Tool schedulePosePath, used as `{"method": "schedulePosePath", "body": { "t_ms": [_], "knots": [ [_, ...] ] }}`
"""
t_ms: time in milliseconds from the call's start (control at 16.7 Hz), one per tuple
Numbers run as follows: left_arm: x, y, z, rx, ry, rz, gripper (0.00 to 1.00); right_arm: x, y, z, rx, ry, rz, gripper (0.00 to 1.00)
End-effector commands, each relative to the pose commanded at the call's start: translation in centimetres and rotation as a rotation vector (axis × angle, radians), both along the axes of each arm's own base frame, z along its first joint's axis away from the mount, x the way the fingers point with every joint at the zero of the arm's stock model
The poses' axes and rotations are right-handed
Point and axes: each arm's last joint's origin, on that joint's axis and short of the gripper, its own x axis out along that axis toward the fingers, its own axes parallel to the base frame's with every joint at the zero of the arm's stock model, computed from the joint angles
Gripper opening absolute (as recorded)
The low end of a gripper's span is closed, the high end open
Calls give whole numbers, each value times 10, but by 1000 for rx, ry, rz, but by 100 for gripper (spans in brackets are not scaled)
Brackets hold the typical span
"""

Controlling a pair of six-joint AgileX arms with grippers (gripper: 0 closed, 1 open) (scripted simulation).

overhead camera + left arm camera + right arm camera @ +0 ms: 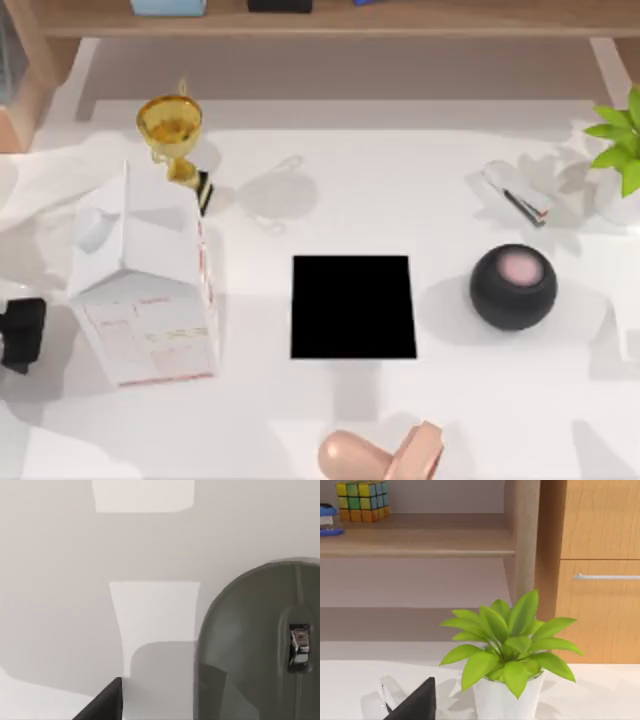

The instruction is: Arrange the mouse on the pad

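The pad (pixel 353 307) is a flat black near-square sheet lying in the middle of the white table. The mouse (pixel 255 645), smooth and grey-olive with a small metal wheel, lies on the white tabletop close in front of the left wrist camera. My left gripper (pixel 22 335) is a black shape at the table's left edge, beside the white carton, and a dark part of it juts into the left wrist view near the mouse without touching it. A dark part of my right gripper (pixel 415 702) pokes into the right wrist view, facing the plant.
A white carton (pixel 145 290) stands left of the pad, with a gold trophy (pixel 172 130) behind it. A black ball with a pink top (pixel 513 287) sits right of the pad. A peach rounded object (pixel 380 455) lies at the front edge. A potted plant (pixel 507 645) stands far right.
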Motion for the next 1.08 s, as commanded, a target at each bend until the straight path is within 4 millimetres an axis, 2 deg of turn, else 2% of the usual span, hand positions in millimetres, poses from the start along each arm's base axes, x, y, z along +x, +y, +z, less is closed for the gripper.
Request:
{"method": "schedulePosePath", "body": {
  "t_ms": [720, 1080],
  "knots": [
    [0, 0, 0, 0, 0, 0, 2, 0, 0, 0, 0, 0, 0, 100],
    [0, 0, 0, 0, 0, 0, 0, 0, 0, 0, 0, 0, 0, 100]
  ]
}}
